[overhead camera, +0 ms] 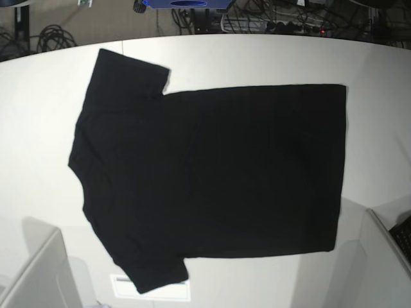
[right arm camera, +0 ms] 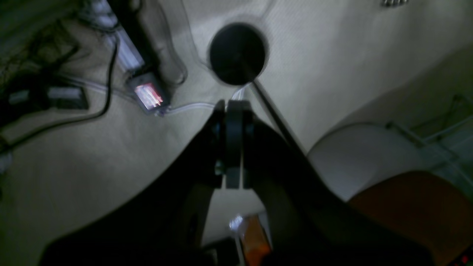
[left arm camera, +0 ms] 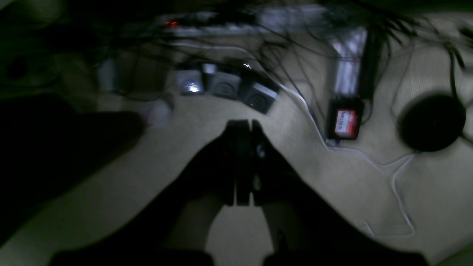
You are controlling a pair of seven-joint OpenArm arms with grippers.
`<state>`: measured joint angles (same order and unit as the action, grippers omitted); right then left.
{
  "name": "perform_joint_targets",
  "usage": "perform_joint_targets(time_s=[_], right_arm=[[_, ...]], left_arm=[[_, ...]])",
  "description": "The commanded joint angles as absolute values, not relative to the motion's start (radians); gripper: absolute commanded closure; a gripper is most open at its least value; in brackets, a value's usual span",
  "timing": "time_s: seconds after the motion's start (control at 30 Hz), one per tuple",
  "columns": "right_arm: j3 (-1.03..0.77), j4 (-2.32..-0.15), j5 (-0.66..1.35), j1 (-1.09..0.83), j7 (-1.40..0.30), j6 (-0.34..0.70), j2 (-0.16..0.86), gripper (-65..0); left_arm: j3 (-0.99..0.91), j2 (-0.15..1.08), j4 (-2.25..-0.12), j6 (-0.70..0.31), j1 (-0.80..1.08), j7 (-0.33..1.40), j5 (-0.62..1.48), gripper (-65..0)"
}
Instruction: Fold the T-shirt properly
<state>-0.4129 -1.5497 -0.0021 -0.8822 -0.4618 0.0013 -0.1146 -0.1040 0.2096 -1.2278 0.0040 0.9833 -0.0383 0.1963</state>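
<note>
The black T-shirt [overhead camera: 212,173] lies spread flat on the white table [overhead camera: 372,64], collar to the left, hem to the right, both short sleeves out. Its upper side is plain black; no print shows. It is in neither wrist view. My left gripper [left arm camera: 244,125] is shut with nothing between its fingers and looks down over a beige floor. My right gripper [right arm camera: 232,105] is also shut and empty over the floor. In the base view neither of my arms shows.
A white label [overhead camera: 151,289] lies on the table by the lower sleeve. On the floor are a black round base [left arm camera: 432,122], which also shows in the right wrist view [right arm camera: 237,53], a red-labelled box [left arm camera: 345,120], several cables, and an orange-brown seat [right arm camera: 417,210].
</note>
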Motion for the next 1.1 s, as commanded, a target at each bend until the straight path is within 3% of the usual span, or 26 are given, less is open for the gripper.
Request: perform_joint_targets(time_s=[0.0, 0.13, 0.3, 0.5, 0.67, 0.7, 0.8, 0.87, 1.07], right_arm=[[-0.424, -1.612, 0.002, -0.918, -0.455, 0.001, -0.113, 0.0], [-0.464, -1.802, 0.056, -0.964, -0.455, 0.001, -0.127, 0.0], [-0.545, -1.997, 0.289, -0.946, -0.466, 0.002, -0.120, 0.0], [-0.547, -2.018, 0.430, -0.814, -0.466, 0.007, -0.084, 0.0], [-0.556, -2.017, 0.565, -0.733, -0.467, 0.171, -0.081, 0.0], [-0.556, -2.015, 0.587, -0.719, -0.478, 0.189, -0.081, -2.7], [-0.558, -2.011, 0.651, -0.673, -0.570, 0.229, -0.081, -27.5], [-0.559, -2.002, 0.699, -0.642, -0.628, 0.255, -0.081, -39.8], [-0.598, -1.948, 0.785, -0.584, -0.685, 0.266, -0.081, -42.3]], left_arm=[[-0.111, 0.234, -1.280, 0.005, 1.024, -0.064, 0.223, 0.0], [-0.113, 0.298, -1.451, 0.005, 1.102, -0.064, 0.328, 0.0], [-0.114, 0.318, -1.710, 0.005, 1.207, -0.064, 0.361, 0.0], [-0.202, 0.305, -1.945, 0.005, 1.265, -0.064, 0.369, 0.0], [-0.348, 0.213, -1.956, 0.005, 1.190, -0.056, 0.369, 0.0], [-0.364, 0.213, -1.954, 0.005, 1.178, -0.056, 0.369, 0.0], [-0.397, 0.213, -1.954, 0.005, 1.167, -0.061, 0.367, 0.0], [-0.426, 0.209, -1.951, 0.005, 1.164, -0.062, 0.367, 0.0], [-0.430, 0.206, -1.949, 0.005, 1.141, -0.064, 0.372, 0.0]])
